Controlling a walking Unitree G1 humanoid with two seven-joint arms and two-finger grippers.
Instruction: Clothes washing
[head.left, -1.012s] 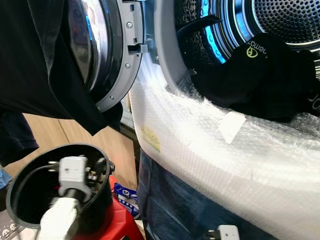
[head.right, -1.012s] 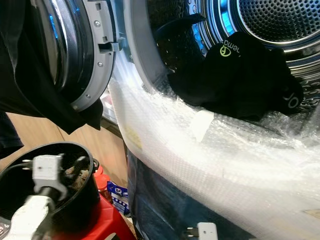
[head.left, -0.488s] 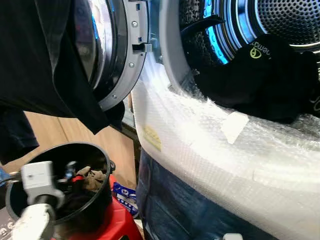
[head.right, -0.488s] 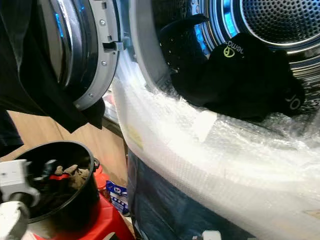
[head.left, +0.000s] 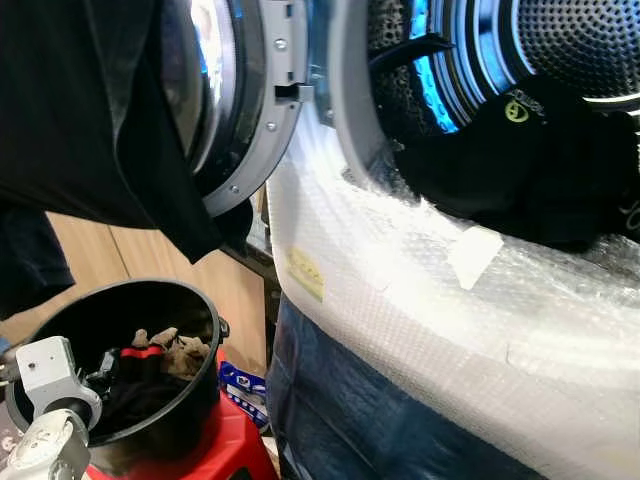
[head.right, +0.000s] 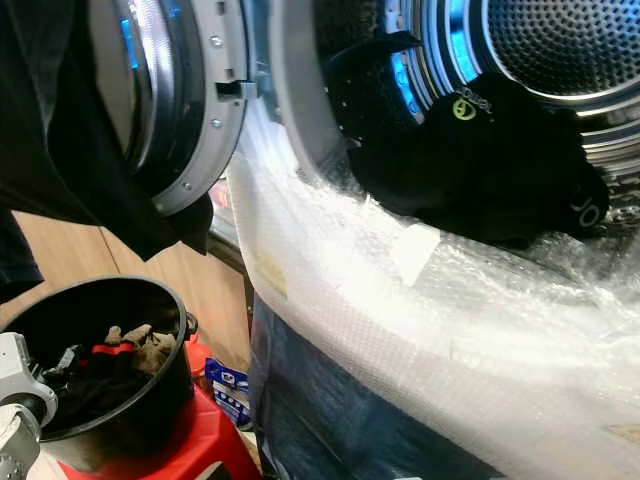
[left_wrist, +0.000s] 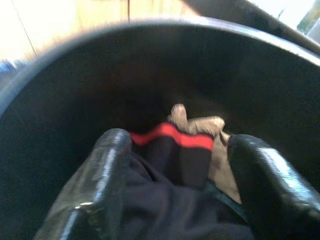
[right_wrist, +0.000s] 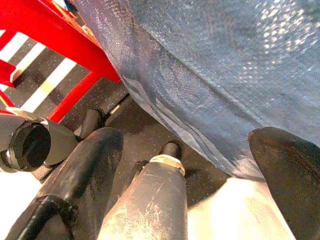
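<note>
The washer's drum (head.left: 570, 40) stands open, with a black garment (head.left: 540, 160) bearing a yellow-green logo lying in its mouth. On a red stool at lower left stands a black bucket (head.left: 205, 300). It holds a dark garment with a red band (left_wrist: 172, 137) and a tan cloth (left_wrist: 205, 125). My left gripper (left_wrist: 180, 142) is open inside the bucket, its fingers (left_wrist: 107, 160) straddling the red-banded garment. My right gripper (right_wrist: 187, 137) hangs open near the floor beside the washer's blue cover (right_wrist: 210, 65).
The round door (head.left: 255, 110) is swung open to the left, and a black cloth (head.left: 80, 130) hangs over it. Bubble wrap (head.left: 420, 290) covers the washer's front below the drum. The red stool (head.left: 235, 455) stands close to the washer. A grey metal cylinder (right_wrist: 160, 200) lies between my right fingers.
My left wrist has drawn back from over the bucket's middle toward its near left rim, uncovering the clothes inside. The right wrist has dropped out of the eye views.
</note>
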